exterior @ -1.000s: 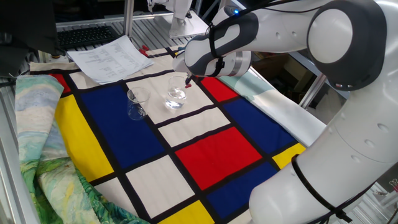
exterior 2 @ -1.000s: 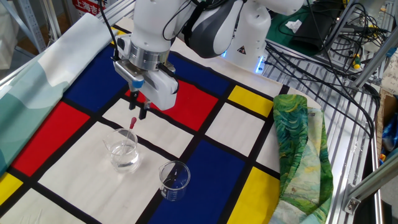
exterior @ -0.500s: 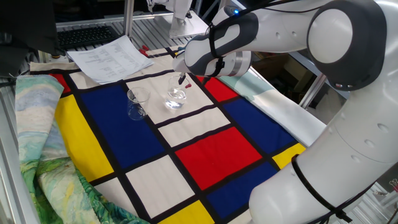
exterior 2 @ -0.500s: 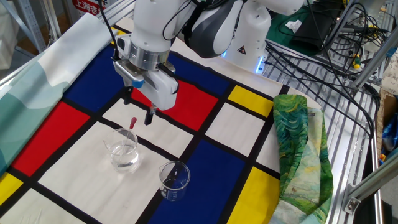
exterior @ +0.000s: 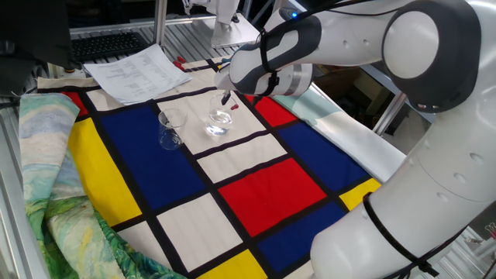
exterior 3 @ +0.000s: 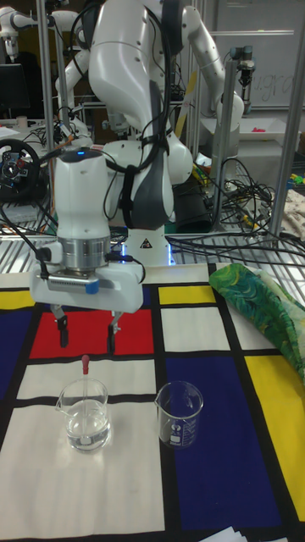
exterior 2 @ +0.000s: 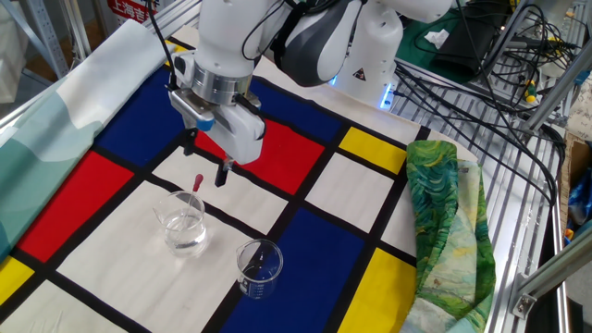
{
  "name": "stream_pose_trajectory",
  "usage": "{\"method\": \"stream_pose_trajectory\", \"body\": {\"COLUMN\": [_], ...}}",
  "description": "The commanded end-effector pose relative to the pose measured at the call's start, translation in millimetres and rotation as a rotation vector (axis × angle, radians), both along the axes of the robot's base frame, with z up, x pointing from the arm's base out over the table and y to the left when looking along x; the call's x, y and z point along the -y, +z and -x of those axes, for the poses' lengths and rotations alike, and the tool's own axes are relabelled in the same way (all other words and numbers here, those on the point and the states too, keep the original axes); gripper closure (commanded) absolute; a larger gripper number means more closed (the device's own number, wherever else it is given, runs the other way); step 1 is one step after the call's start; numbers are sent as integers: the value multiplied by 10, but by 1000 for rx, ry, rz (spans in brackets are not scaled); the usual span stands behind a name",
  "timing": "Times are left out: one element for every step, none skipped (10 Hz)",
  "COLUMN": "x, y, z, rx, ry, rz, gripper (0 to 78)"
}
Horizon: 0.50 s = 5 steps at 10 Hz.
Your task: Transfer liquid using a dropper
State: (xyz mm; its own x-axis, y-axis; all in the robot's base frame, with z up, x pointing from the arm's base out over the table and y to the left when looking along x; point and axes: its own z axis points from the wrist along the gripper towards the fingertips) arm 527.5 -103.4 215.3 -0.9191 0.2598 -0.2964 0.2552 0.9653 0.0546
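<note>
- Two glass vessels stand on the patterned cloth [exterior 2: 305,227]: the rounder glass [exterior 2: 183,222] on a white panel, and the small beaker [exterior 2: 259,267] just beside it on a blue panel.
- Dropper [exterior 3: 85,369] stands in the rounder glass, leaning on its rim; red bulb pokes up above the rim, tube runs down toward the liquid [exterior 3: 87,428], a shallow pool at the bottom of that glass.
- Gripper [exterior 3: 85,333] hangs directly above the rounder glass, jaws spread wide, one finger on each side of the bulb and above it. Nothing is held; no contact with the dropper.
- Judged step: take hold of the dropper at the bulb.
- To do it well: keep the fingers centred over the bulb, since the dropper leans and the bulb sits off the glass's centre, toward the rim.
- Descend only until the pads bracket the bulb; fingertips should stay clear of the glass rim.
- Close gently. A hard squeeze would likely expel air into the liquid or tip the glass.
- Lift straight up before moving toward the small beaker, which looks empty, though I cannot be sure.
</note>
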Motion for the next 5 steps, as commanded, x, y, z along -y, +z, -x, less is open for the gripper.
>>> {"method": "stream_pose_trajectory", "body": {"x": [-60,-61,-61,-62,-49], "y": [-181,-184,-184,-199,-208], "z": [-79,-80,-80,-85,-87], "rx": [73,73,73,80,83], "ry": [-16,-12,-12,-8,3], "rz": [-13,-12,-12,-9,-7], "gripper": [1,1,1,1,1]}}
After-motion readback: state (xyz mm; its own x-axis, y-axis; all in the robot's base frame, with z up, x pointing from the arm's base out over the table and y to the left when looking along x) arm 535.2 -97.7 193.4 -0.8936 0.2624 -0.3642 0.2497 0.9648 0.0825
